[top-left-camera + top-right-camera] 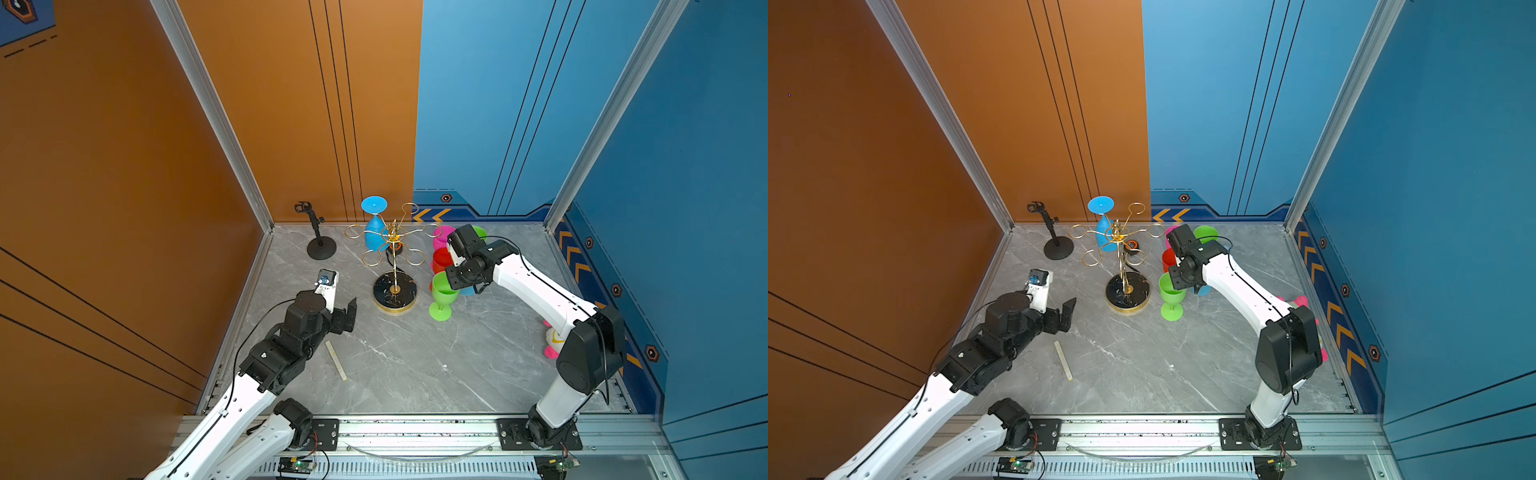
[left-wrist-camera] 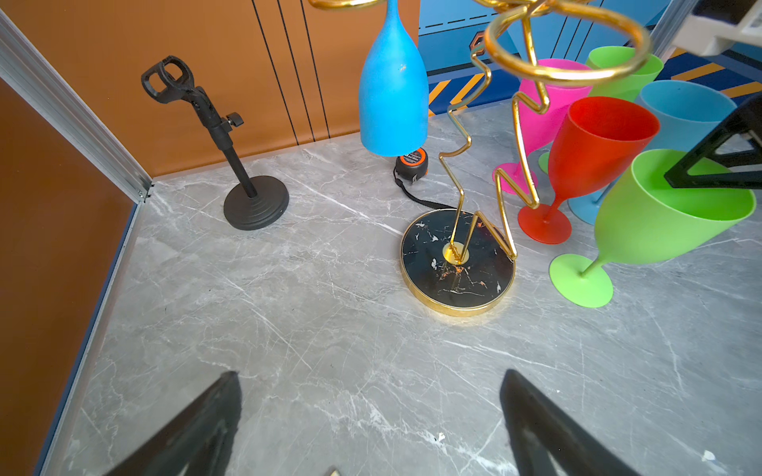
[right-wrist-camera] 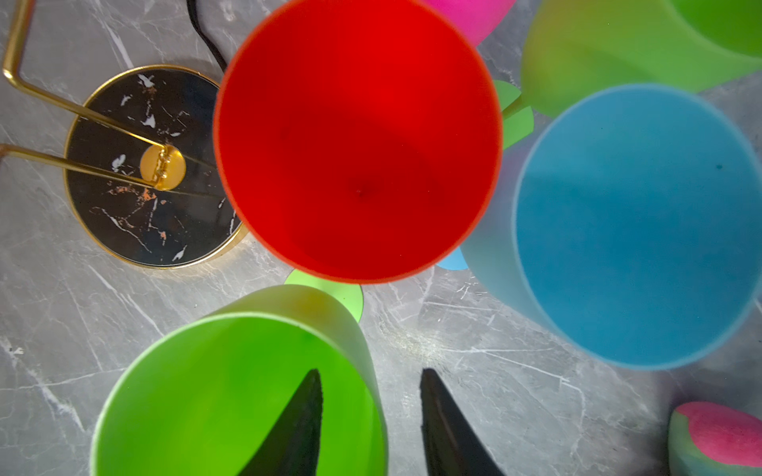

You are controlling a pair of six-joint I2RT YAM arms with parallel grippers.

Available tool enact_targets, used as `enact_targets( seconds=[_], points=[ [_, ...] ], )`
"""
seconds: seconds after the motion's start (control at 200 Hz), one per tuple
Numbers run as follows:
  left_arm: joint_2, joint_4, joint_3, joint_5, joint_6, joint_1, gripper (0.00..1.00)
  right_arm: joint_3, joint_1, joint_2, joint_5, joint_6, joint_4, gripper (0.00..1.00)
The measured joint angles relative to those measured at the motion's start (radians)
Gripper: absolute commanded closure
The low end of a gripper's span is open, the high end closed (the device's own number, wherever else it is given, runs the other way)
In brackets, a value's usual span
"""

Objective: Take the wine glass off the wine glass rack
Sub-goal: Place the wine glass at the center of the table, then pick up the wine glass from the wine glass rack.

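Right gripper (image 3: 371, 373), jaws parted, straddles rim of green wine glass (image 3: 214, 391) standing upright below it. Last blue wine glass (image 2: 391, 94) hangs on wine glass rack (image 2: 457, 263), ahead of wide-spread, empty left gripper (image 2: 371, 373): unloading nearly done.

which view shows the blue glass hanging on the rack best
Both top views: the hanging blue wine glass shows whole, foot up, on the wine glass rack. The left wrist view shows its bowl large, the foot cut off. The right wrist view misses it.

Blurred, edge-cut pink toy (image 3: 721, 437), perhaps plush
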Motion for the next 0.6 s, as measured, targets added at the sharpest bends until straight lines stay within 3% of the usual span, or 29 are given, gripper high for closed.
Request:
enact_targets(
  seconds=[0.145, 0.25, 0.601],
  points=[
    [0.013, 0.0, 0.01, 0.045, -0.01, 0.066, 0.02, -0.002, 0.0, -0.086, 0.005, 0.0, -0.003, 0.27],
    [0.014, 0.0, 0.026, 0.09, -0.021, 0.129, 0.02, -0.014, 0.0, -0.169, 0.007, -0.001, -0.003, 0.19],
    [0.15, 0.0, 0.215, 0.299, -0.105, 0.368, 0.01, -0.183, -0.002, -0.383, -0.092, 0.002, 0.071, 0.15]
  ],
)
